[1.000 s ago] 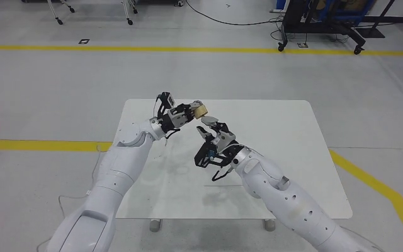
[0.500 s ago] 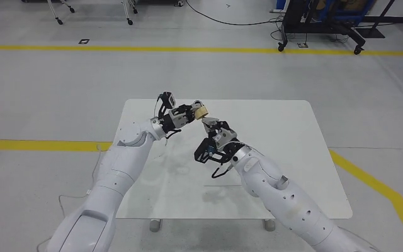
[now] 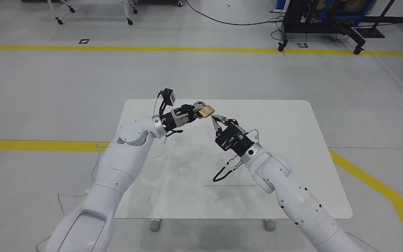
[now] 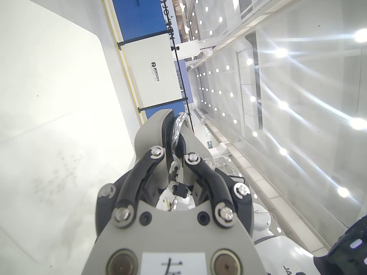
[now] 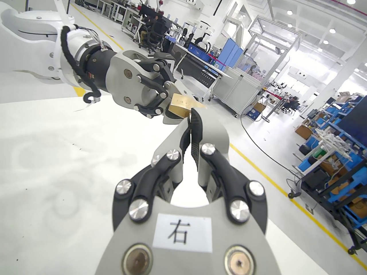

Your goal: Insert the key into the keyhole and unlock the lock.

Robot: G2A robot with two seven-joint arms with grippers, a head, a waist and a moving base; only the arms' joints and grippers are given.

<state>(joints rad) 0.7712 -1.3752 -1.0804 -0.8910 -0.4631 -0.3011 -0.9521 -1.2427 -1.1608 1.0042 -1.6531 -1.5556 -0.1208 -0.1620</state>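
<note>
Brass padlock (image 3: 205,111) sits in mid-air above the worktop (image 3: 289,145), pinched between the fingers of the left end effector (image 3: 194,112). Within the last second the right end effector (image 3: 216,121) has moved sideways and closed the gap, and its pressed-together tips now meet the padlock's body. The key is too small to make out between them. I judge that the key is already in the lock and the unlocking turn is under way.
</note>
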